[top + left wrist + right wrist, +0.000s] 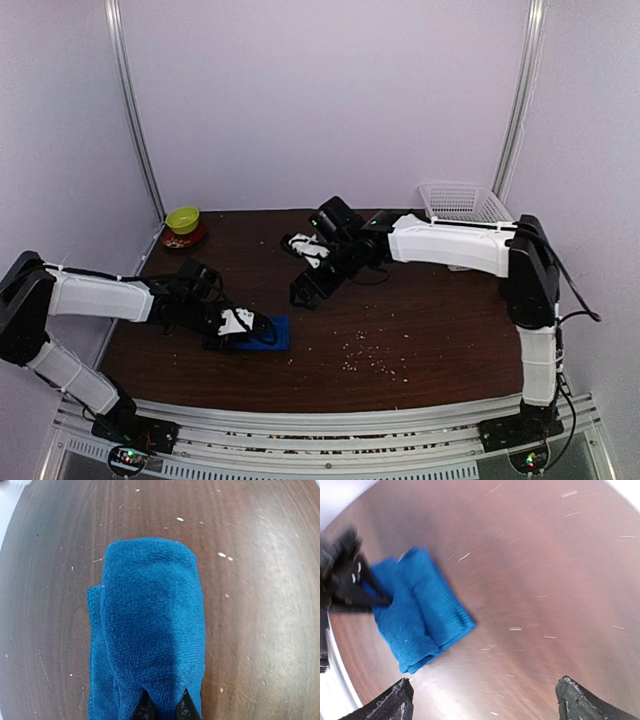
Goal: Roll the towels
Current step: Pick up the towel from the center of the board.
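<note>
Leftmost, toward the near-left corner of the table (430, 300): left gripper (165, 711) nipped shut on one end of the blue towel (150, 625), doubled over itself, likely to pass it to the right gripper. Toward table centre: right gripper (305, 290) spread wide, seemingly empty in its blurred view, poised to assist.

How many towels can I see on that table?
1 for sure: the blue towel lies front-left, pinched by the left gripper. A whitish lump by the right arm is part of its gripper, not a second.
</note>
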